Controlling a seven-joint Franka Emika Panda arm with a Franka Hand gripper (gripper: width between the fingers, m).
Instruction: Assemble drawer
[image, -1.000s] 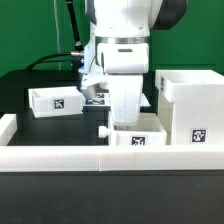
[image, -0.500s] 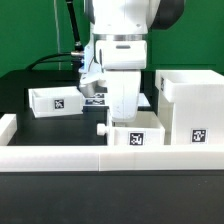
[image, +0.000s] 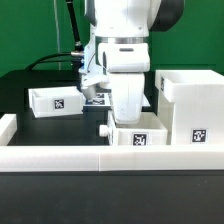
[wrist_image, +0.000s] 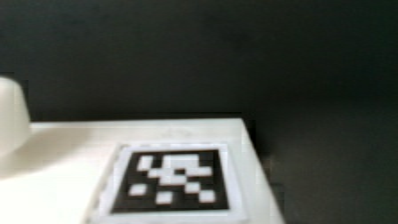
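From my station I see the arm (image: 122, 40), glossy white with rounded housings, reaching straight down over the front tray (image: 150, 128), a small open-topped rectangular box of smooth white plastic; it sits on the matte black table (image: 40, 130) just behind the low white wall segments (image: 60, 157); the gripper (image: 128, 116) meets the tray's open top, and its fingers are hidden by the wrist housing and the tray wall, so I cannot tell whether they are apart or together; a small rounded white knob (image: 106, 130) juts from the tray's side toward the exterior view's left; a black-and-white square tag (image: 140, 141) marks the tray's front face; the cube case (image: 190, 105), larger, boxy and sharp-edged, stands just beside this tray on the exterior view's right; the second tray (image: 55, 100), of the same plastic and shape, lies well apart toward the exterior view's left and further back; my wrist view is blurred, showing a flat white surface with a pixelated marker (wrist_image: 173, 180) against the dark table, and a rounded white shape (wrist_image: 9, 115) I cannot identify.
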